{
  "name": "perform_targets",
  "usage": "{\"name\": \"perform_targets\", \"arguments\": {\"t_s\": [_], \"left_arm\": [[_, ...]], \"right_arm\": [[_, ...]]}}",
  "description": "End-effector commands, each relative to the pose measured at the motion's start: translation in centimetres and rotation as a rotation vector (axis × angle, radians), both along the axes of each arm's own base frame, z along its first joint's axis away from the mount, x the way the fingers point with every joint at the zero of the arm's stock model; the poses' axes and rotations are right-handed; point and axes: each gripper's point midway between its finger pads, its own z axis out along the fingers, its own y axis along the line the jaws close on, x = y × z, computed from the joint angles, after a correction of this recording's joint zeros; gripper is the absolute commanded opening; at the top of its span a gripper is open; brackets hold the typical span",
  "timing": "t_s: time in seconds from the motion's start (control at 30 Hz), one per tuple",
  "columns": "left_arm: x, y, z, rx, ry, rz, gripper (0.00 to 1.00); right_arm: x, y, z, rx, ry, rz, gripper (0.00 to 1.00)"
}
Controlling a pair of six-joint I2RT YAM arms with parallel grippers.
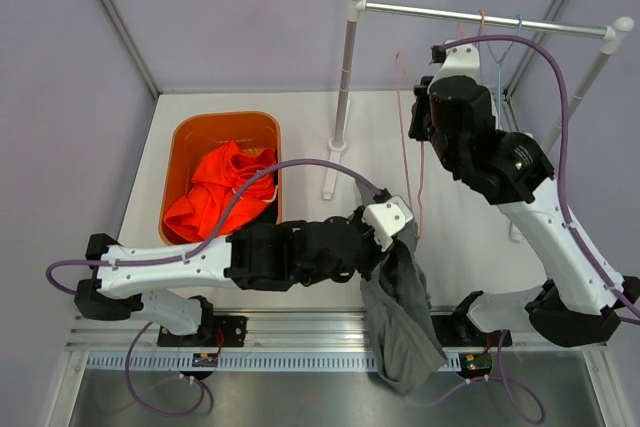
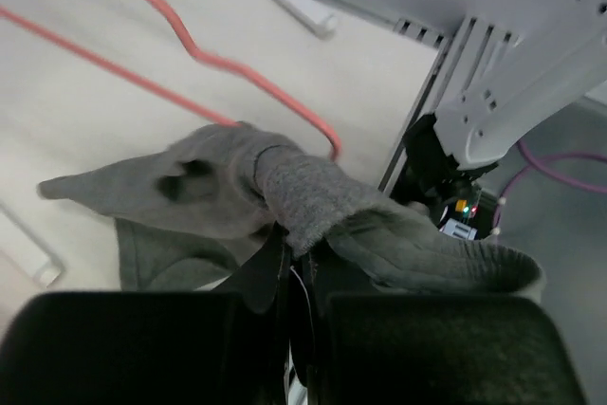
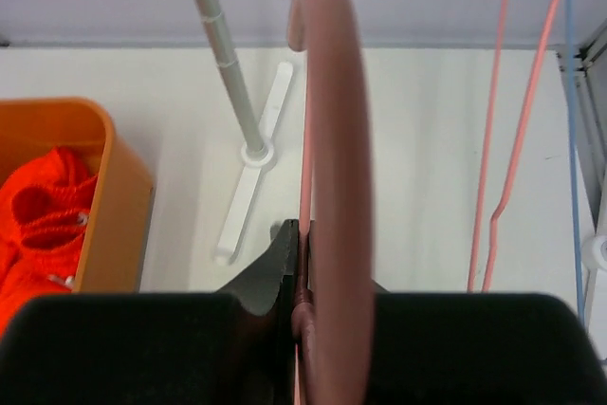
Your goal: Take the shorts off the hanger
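Grey limp fabric shorts (image 1: 402, 319) hang from the left gripper (image 1: 388, 245), draping past the near edge of the pale wooden table (image 1: 300, 137) and over the metal base rail (image 1: 300, 332). Behind them we see a garment rack of white posts and a steel bar (image 1: 480, 19) standing at the table's far right, a thin blue wire hanger (image 3: 572, 139) among those hooked on it. An orange plastic tub (image 1: 184, 147) sits at the left, holding bright orange fabric shorts (image 1: 222, 192). A salmon-pink wire hanger (image 2: 275, 92) dangles between the arms, its lower wire just beside the grey shorts; we cannot tell whether they touch. The right gripper (image 1: 447, 55), high near the bar, is clenched on this hanger's hook (image 3: 332, 139). The left gripper's jaws are clamped on a fold of the grey waistband (image 2: 303, 194), with the rest of the cloth sagging below
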Motion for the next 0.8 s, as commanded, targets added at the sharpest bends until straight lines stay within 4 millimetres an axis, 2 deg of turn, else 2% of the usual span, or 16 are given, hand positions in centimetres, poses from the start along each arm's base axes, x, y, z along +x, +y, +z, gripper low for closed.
{"name": "perform_targets", "arguments": {"t_s": [0.0, 0.07, 0.13, 0.17, 0.2, 0.23, 0.3, 0.33, 0.4, 0.47, 0.5, 0.53, 0.57, 0.6, 0.7, 0.77], "left_arm": [[3.2, 3.8, 4.4, -0.041, -0.075, 0.184, 0.0], [4.0, 5.4, 7.1, -0.064, -0.111, 0.228, 0.01], [6.1, 7.7, 8.7, -0.013, -0.188, 0.336, 0.0], [7.1, 8.6, 11.6, -0.047, -0.214, 0.39, 0.0], [9.2, 10.8, 12.9, -0.026, -0.25, 0.498, 0.0], [10.2, 12.1, 14.8, -0.016, -0.312, 0.535, 0.0], [12.4, 15.4, 20.7, -0.149, -0.393, 0.655, 0.0], [13.1, 17.0, 22.6, -0.128, -0.483, 0.691, 0.0], [14.4, 21.1, 28.1, -0.256, -0.557, 0.827, 0.0], [14.7, 25.4, 32.4, -0.281, -0.67, 0.928, 0.0], [14.4, 26.2, 34.8, -0.369, -0.72, 0.94, 0.0], [14.3, 27.3, 36.0, -0.351, -0.794, 0.966, 0.0], [14.2, 28.9, 37.7, -0.412, -0.845, 1.008, 0.0], [14.2, 29.5, 38.3, -0.42, -0.869, 1.025, 0.0], [14.7, 31.8, 38.8, -0.416, -0.915, 1.111, 0.0], [15.3, 32.8, 37.9, -0.416, -0.909, 1.136, 0.0]], "right_arm": [[1.6, -2.1, 4.7, 0.067, -0.113, -0.067, 0.0], [2.4, -3.1, 5.4, 0.05, -0.121, -0.101, 0.0], [2.4, -3.6, 5.5, 0.033, -0.112, -0.116, 0.0], [2.4, -3.6, 5.3, 0.031, -0.108, -0.114, 0.0], [2.4, -3.4, 5.3, 0.039, -0.109, -0.1, 0.0], [2.1, -3.4, 4.8, 0.042, -0.102, -0.094, 0.0], [2.0, -3.3, 4.5, 0.049, -0.102, -0.085, 0.0], [1.8, -3.4, 4.1, 0.044, -0.096, -0.085, 0.0], [1.7, -3.5, 3.9, 0.034, -0.092, -0.086, 0.0], [1.6, -3.6, 3.8, 0.031, -0.09, -0.081, 0.0], [1.5, -3.5, 3.9, 0.034, -0.092, -0.076, 0.0], [1.5, -3.4, 3.9, 0.038, -0.093, -0.069, 0.0], [1.4, -3.3, 4.0, 0.041, -0.095, -0.061, 0.0], [1.4, -3.3, 3.9, 0.043, -0.098, -0.06, 0.0], [1.3, -3.4, 3.6, 0.037, -0.098, -0.06, 0.0], [1.4, -3.5, 3.5, 0.036, -0.101, -0.061, 0.0]]}}
